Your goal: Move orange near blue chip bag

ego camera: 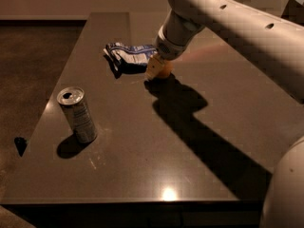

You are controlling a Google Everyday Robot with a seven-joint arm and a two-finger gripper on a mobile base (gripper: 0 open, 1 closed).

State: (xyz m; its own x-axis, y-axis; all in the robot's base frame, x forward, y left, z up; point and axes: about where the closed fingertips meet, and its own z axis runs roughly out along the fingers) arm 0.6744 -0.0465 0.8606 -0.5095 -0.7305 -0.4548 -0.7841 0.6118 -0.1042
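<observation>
Gripper (157, 70) just beside blue chip bag (129, 55), jaws wide open

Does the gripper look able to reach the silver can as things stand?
Probably yes: the gripper is at the orange beside the blue chip bag; the upright silver can stands alone, nothing between them on the table.

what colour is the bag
Chip bag: dark blue and white, camera view; gripper at orange beside it.

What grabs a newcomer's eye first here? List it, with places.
A big pale arm arches in from the upper right, its end effector down at the orange, right beside the blue chip bag on the table's far side. A silver can stands upright, alone, near the left edge.
</observation>
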